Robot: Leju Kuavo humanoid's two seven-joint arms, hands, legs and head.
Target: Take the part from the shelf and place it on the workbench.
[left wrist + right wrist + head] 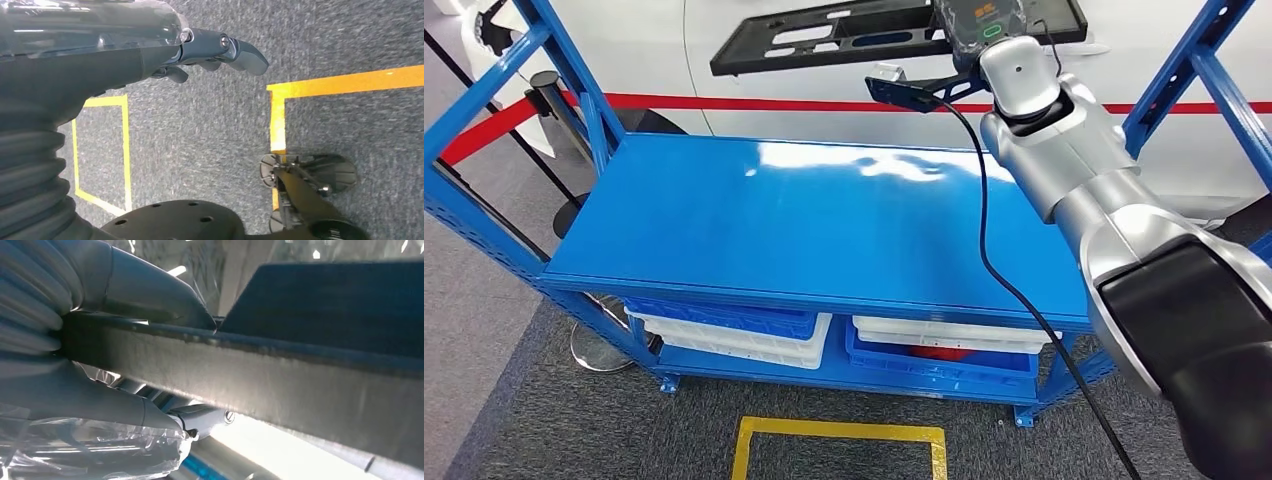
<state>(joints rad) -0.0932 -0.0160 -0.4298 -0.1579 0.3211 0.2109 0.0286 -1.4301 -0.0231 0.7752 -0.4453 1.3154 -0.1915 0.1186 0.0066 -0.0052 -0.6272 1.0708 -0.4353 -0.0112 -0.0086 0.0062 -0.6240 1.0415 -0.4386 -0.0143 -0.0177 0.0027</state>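
The part (824, 40) is a flat black frame plate with long cut-outs, held up in the air over the far edge of the blue rack. My right hand (984, 25) grips its right end, with my silver right arm reaching up from the lower right. In the right wrist view the part's dark edge (300, 385) runs across the picture, with the grey thumb (145, 287) on one side and the fingers (125, 407) on the other. My left hand (220, 50) hangs over the carpet, fingers stretched out, holding nothing.
The rack's glossy blue surface (824, 220) is bare, with blue uprights at both sides. Blue and white bins (734, 335) sit on its lower level. A black cable (984, 230) hangs across the right part. A post with a round base (599, 345) stands at left. Yellow tape (839, 432) marks the floor.
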